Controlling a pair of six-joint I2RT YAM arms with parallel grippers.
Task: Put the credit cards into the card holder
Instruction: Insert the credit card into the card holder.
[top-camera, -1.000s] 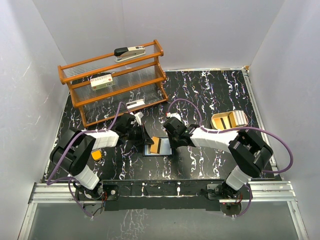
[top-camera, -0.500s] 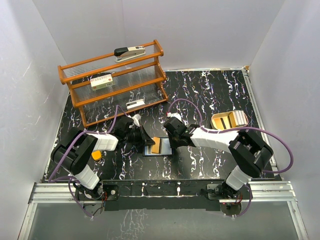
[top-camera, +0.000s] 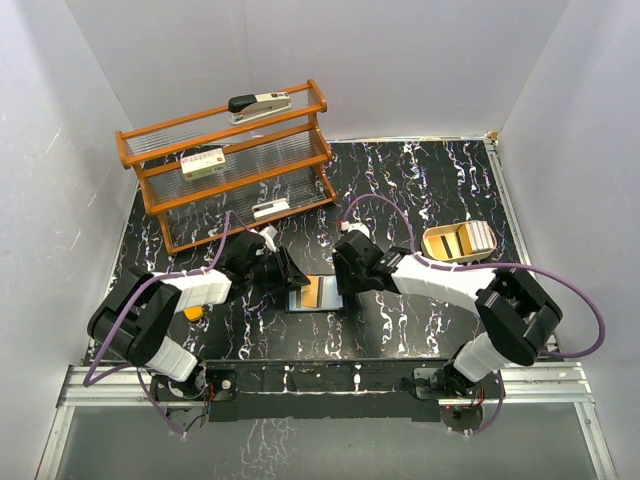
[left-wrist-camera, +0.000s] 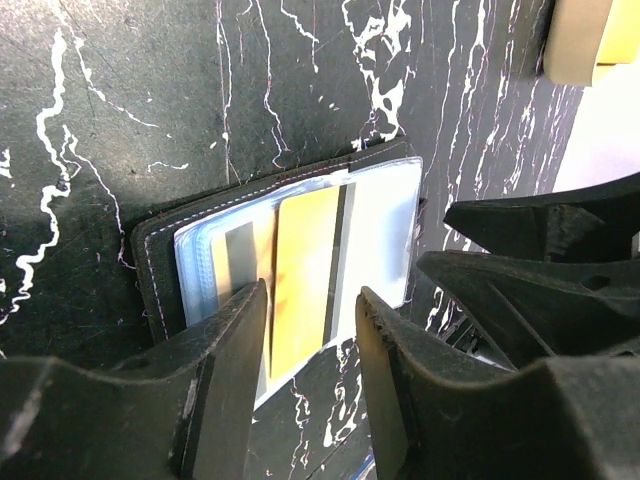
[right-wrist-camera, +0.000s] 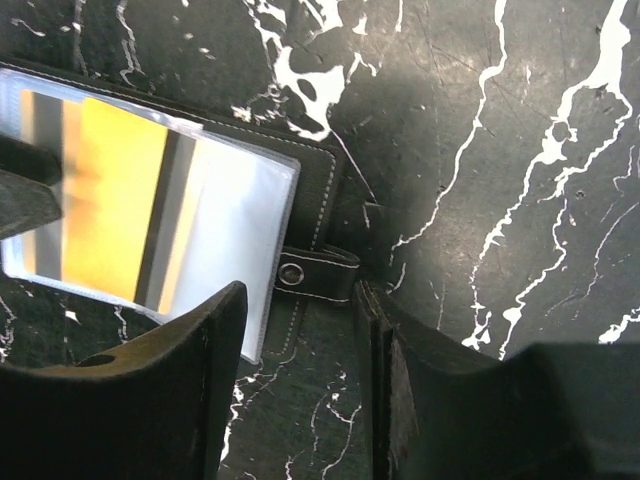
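The black card holder (top-camera: 318, 293) lies open on the table between the two arms, its clear bluish sleeves facing up. An orange credit card (left-wrist-camera: 305, 275) sits inside the sleeves, with a dark strip along one side; I cannot tell if that strip is a second card. My left gripper (left-wrist-camera: 312, 350) hovers just over the holder's left edge, open, with nothing between its fingers. My right gripper (right-wrist-camera: 300, 340) stands open over the holder's snap tab (right-wrist-camera: 291, 272) and grips nothing. In the top view the left gripper (top-camera: 290, 272) and right gripper (top-camera: 345, 282) flank the holder.
A wooden shelf rack (top-camera: 230, 165) stands at the back left with a stapler (top-camera: 260, 103) on top. A tan tray (top-camera: 458, 241) sits to the right of the holder. A small orange block (top-camera: 192, 311) lies by the left arm.
Both grippers have opened from shut. The holder lies open and flat, as it did a second ago.
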